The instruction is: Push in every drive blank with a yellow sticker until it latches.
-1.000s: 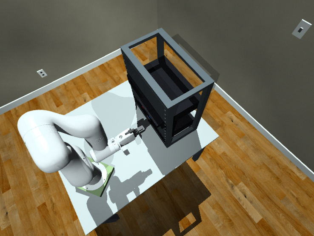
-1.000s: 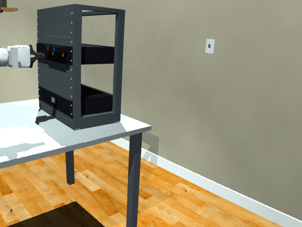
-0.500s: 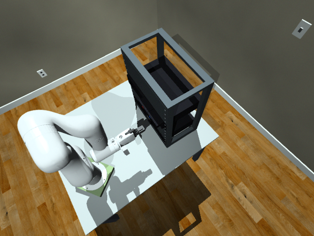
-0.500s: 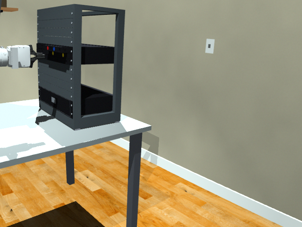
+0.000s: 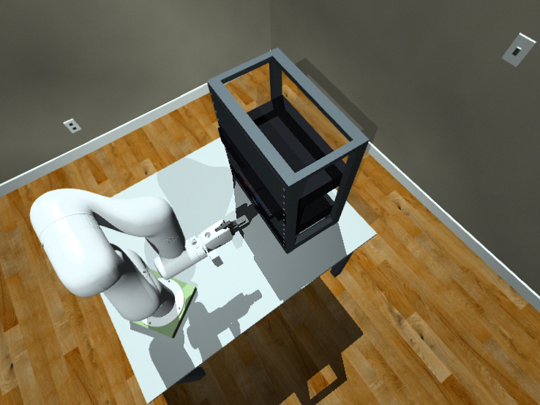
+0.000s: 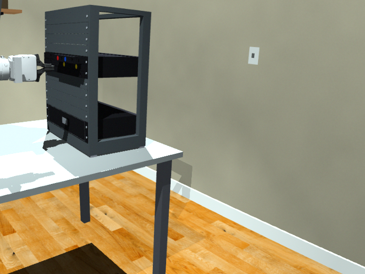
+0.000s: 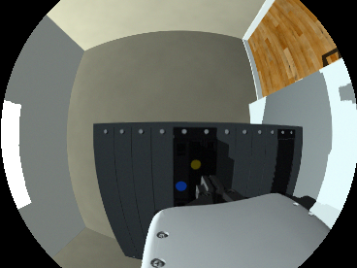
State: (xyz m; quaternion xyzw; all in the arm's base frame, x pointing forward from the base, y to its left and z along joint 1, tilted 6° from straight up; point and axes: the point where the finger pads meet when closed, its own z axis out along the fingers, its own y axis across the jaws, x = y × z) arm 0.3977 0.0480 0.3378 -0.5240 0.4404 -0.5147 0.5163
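With its fingers (image 6: 50,67) clenched on nothing, the gripper (image 6: 41,68) is just short of the rack (image 6: 93,88) front near 1 yellow-sticker blank (image 6: 64,64); next it needs a gentle, straight push.

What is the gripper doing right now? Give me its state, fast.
Gripper: closed, holding nothing, fingertips at the front of the rack beside the stickered drive blanks.

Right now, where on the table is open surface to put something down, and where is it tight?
Open surface lies between the arm's base plate and the rack, along the table's near edge. It is tight at the rack's front, where the shut gripper sits close to the stickered blanks.
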